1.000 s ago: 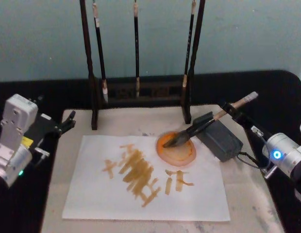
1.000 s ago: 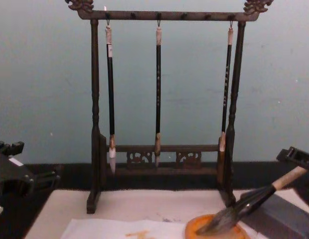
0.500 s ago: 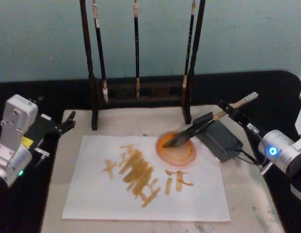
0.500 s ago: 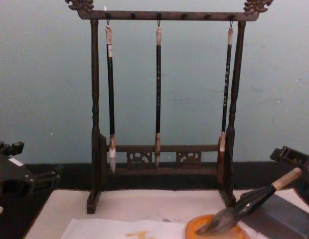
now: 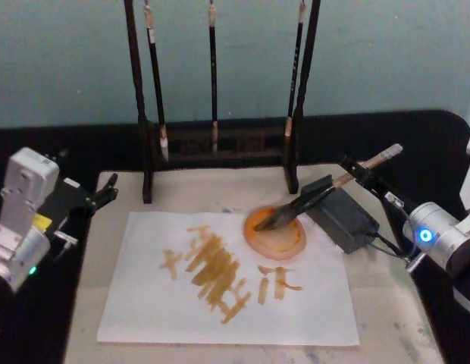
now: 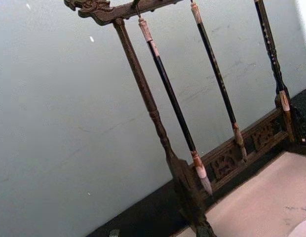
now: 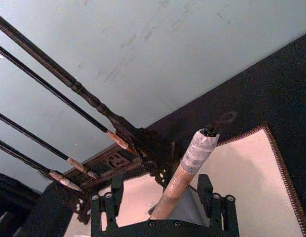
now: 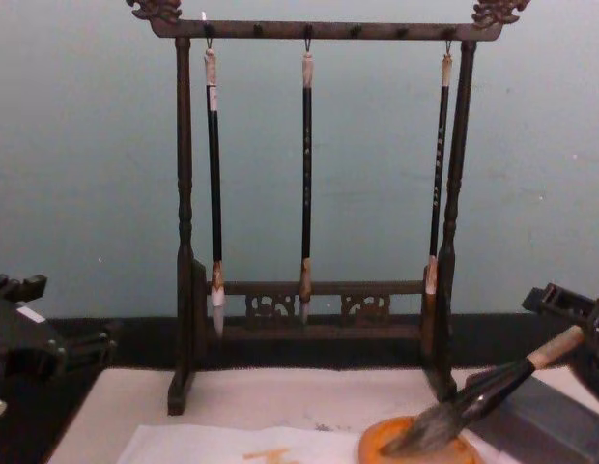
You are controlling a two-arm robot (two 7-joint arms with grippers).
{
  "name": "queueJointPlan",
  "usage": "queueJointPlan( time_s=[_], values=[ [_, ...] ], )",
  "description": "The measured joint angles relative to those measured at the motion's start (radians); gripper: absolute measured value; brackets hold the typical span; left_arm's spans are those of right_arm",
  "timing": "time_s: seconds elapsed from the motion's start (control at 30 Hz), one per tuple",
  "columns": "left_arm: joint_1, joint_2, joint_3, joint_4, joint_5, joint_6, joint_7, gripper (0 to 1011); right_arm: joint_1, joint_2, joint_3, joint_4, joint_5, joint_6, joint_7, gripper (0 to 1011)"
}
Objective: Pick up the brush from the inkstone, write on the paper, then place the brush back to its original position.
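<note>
Presently, brush point(image 5: 311, 199): lies tilted, right of centre in the head view. Its bushy tuft is down in the orange dish point(image 5: 284, 243), its black shaft rests across the inkstone point(image 5: 347, 220), and its pale handle end is raised toward the right edge.
Inkstone: dark grey block just right of the dish, on the beige mat point(image 5: 386, 303).
Orange dish: round, at the upper right part of the paper point(image 5: 220, 311), overlapping the sheet's edge.
Paper: white sheet at lower centre, flat on the mat, with orange-yellow strokes across its middle.
Right hand point(image 5: 364, 173): at the right of the head view, by the brush's pale upper handle. In the right wrist view its two fingers point(image 7: 113, 197) are spread and the handle runs between them with a gap on each side, so it is released and grips nothing.
Left hand point(image 5: 106, 191): at the left edge, beside the mat over the dark tabletop point(image 5: 23, 152), well apart from the paper. Released, holding nothing.
Rack point(image 5: 220, 140): dark wooden stand at top centre, behind the paper, with three thin brushes point(image 5: 213, 76) hanging from it.
</note>
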Motion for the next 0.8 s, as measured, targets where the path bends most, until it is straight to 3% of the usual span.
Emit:
queueJointPlan(
  time_s=[0.4, 0.5, 0.8],
  values=[
    [0.000, 0.000, 0.000, 0.000, 0.000, 0.000, 0.000, 1010, -0.001, -0.001, 0.002, -0.001, 0.001, 0.001, -0.002, 688],
    [0.000, 0.000, 0.000, 0.000, 0.000, 0.000, 0.000, 1010, -0.001, -0.001, 0.002, -0.001, 0.001, 0.001, -0.002, 547],
    [0.000, 0.000, 0.000, 0.000, 0.000, 0.000, 0.000, 1010, -0.001, -0.002, 0.003, -0.002, 0.001, 0.002, -0.003, 279]
  ],
)
